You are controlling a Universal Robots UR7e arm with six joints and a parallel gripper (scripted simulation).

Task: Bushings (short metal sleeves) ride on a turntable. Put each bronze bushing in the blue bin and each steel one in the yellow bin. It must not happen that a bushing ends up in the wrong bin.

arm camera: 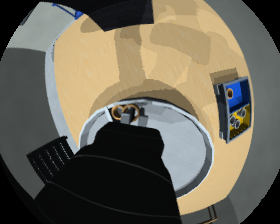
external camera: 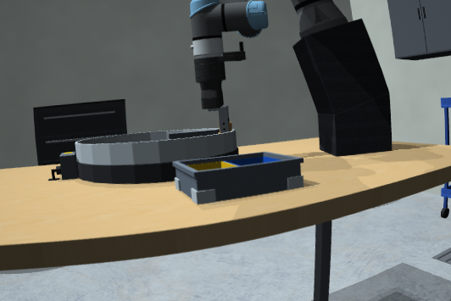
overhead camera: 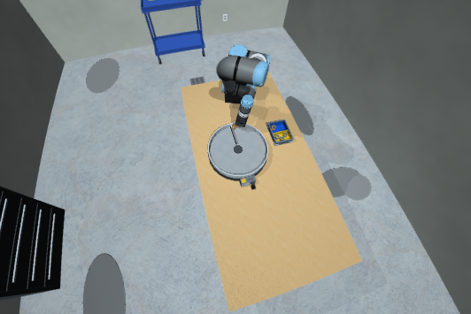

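Observation:
My gripper (external camera: 225, 130) (arm camera: 137, 112) is low over the rim side of the grey turntable (external camera: 136, 153) (arm camera: 191, 150) nearest the arm's base. It is shut on a bronze bushing, partly hidden by the fingers. A second bronze bushing (arm camera: 114, 112) is close beside it, between it and the turntable's bar (overhead camera: 235, 136). The blue bin (overhead camera: 282, 127) (external camera: 259, 158) (arm camera: 239, 101) holds one bronze bushing (arm camera: 230, 93). The yellow bin (external camera: 212, 166) (arm camera: 247, 120) holds several steel bushings (arm camera: 236, 120). Whether the held bushing touches the turntable is hidden.
Both bins share one dark tray (external camera: 250, 181) beside the turntable on the wooden table (overhead camera: 266, 225) (external camera: 106, 212). The turntable has a raised wall and a central hub (overhead camera: 238, 149). A small box with a yellow top (overhead camera: 248, 181) stands at its far side from the arm.

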